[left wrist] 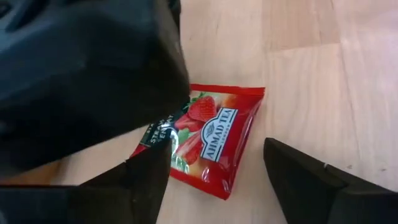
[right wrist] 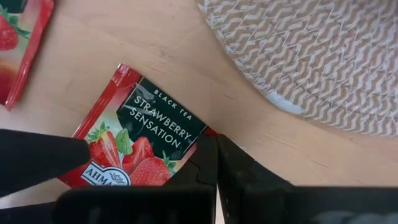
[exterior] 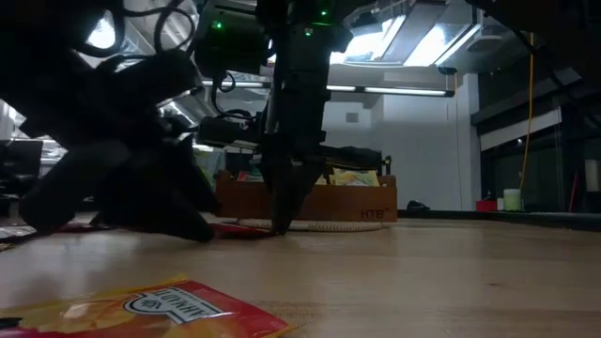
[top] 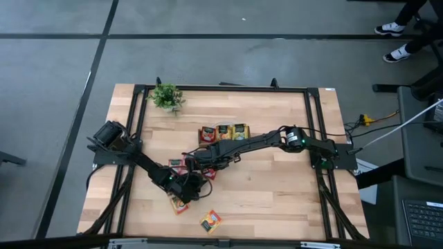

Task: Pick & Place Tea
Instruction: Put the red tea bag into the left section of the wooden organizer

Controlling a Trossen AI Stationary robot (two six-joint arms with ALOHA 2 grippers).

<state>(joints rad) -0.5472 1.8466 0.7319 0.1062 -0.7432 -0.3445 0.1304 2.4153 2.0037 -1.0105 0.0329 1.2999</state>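
A handover between the claws is the step in hand: the left claw hangs low over a red strawberry tea sachet that the right claw holds just over the worktop, the left's two dark fingers spread wide, one at either side of the packet and neither touching it. From above, this claw sits well out from the wooden tray, toward the worktop's near edge, with another red-and-orange sachet just beside it and an orange one farther from the tray still.

The right claw is shut, its tips pressed together on a corner of that same strawberry sachet, close to a woven mat; it still holds the packet. The right arm reaches from its mount across in front of the tray, so the two claws work close together.

Next, I judge, the left claw needs to drop the last bit, close on the flat packet by its edges, and lift it toward the tray, where sachets already stand. A flat foil packet may slide as it changes claws, and the right arm's nearness leaves little room.
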